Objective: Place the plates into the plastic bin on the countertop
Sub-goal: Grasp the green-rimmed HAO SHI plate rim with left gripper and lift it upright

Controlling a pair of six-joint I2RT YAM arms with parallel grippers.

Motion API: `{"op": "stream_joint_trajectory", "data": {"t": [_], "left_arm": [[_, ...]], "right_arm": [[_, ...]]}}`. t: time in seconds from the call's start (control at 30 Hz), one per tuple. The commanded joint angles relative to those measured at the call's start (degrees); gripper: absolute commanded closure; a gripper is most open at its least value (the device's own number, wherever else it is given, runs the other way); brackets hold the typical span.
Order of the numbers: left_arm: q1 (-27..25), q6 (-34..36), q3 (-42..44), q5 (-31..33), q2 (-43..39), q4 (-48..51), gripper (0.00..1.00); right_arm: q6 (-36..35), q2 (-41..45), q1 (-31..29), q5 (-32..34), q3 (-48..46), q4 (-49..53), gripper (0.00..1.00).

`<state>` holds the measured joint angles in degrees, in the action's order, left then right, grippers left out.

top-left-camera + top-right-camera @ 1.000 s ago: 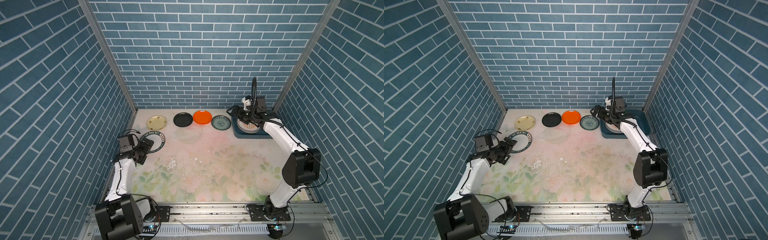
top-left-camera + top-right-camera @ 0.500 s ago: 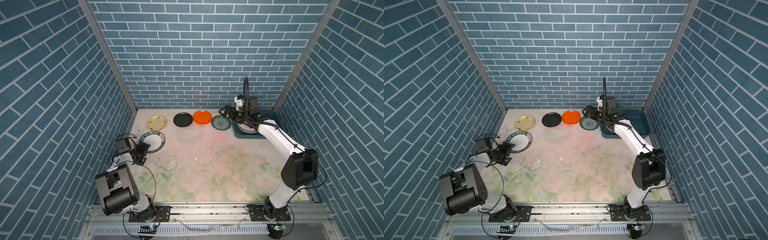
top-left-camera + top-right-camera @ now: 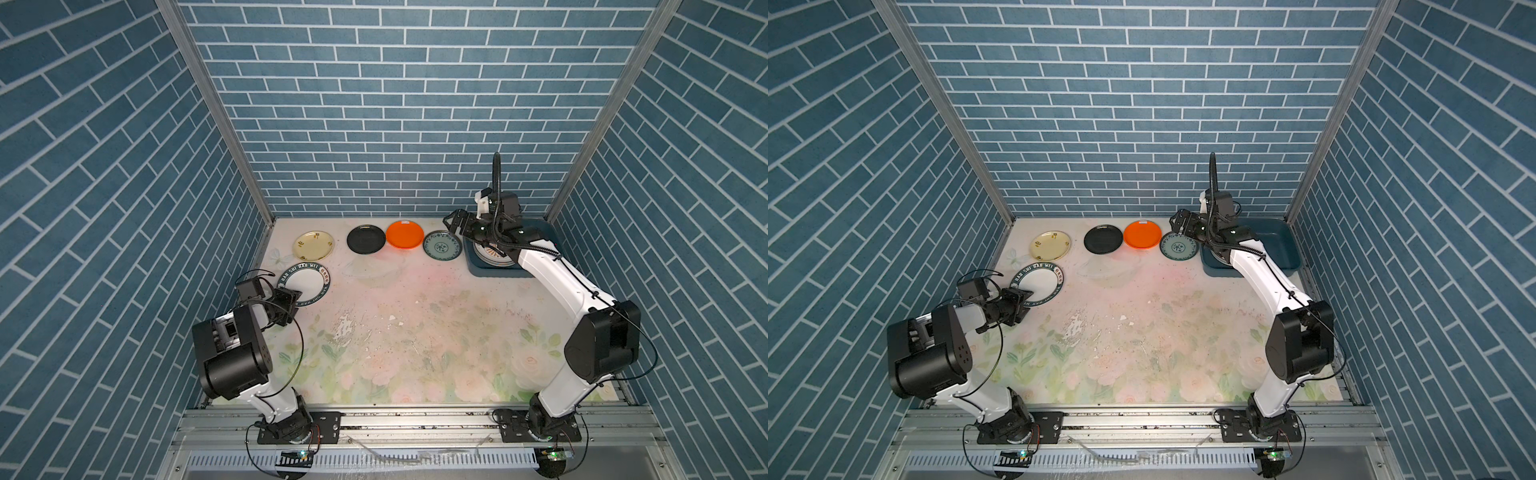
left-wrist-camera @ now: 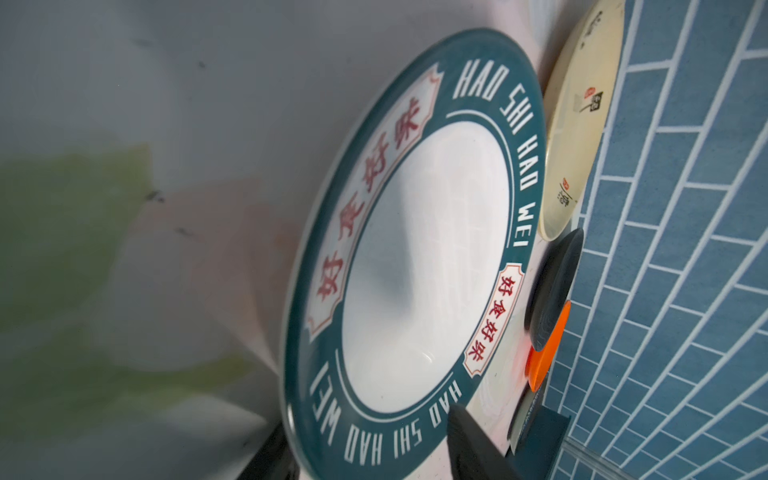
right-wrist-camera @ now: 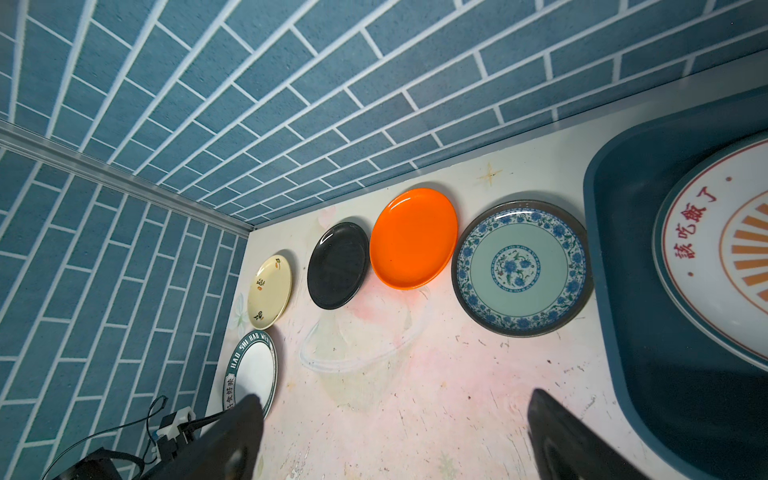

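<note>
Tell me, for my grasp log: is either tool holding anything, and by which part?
Right tool: open, empty. Left tool straddles the lettered plate at its rim; grip cannot be told.

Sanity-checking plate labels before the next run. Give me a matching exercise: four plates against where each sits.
Plates:
1. orange plate
2. teal-patterned plate
3. sunburst plate
4. lettered plate

Places:
A. inside the plastic bin
B. rim at the left pincer
C. on the countertop, just outside the bin
D. between the black plate and the teal-patterned one

Pairs: 1-D, 2-C, 3-A, 4-B
</note>
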<state>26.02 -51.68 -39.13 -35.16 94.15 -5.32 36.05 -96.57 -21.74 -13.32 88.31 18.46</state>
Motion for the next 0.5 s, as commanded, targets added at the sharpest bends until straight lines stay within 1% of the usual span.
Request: {"op": "stream_joint_trajectory", "data": {"t": [0.0,0.07,0.27,0.4,0.47], "left_arm": [[0.34,-0.37,1.44,0.42,2.60,-1.76,0.57],[0.25,-0.79,1.88,0.26,2.93,-2.37,0.62],[0.34,-1.54,3.23,-0.22,1.62,-3.49,0.83],[0.34,-2.70,3.71,-0.48,-0.93,-2.94,0.91],[0.27,-2.72,3.65,-0.16,-2.84,-1.44,0.93]], "right_arm": [[1.04,1.39,0.10,1.70,0.32,0.31,0.02],[1.21,1.39,0.02,1.99,0.40,0.26,0.02],[1.55,1.63,0.09,2.80,-0.07,0.20,0.02],[1.83,1.63,0.03,2.67,-0.30,0.41,0.02],[1.92,1.65,0.03,2.71,-0.33,0.47,0.02]]}}
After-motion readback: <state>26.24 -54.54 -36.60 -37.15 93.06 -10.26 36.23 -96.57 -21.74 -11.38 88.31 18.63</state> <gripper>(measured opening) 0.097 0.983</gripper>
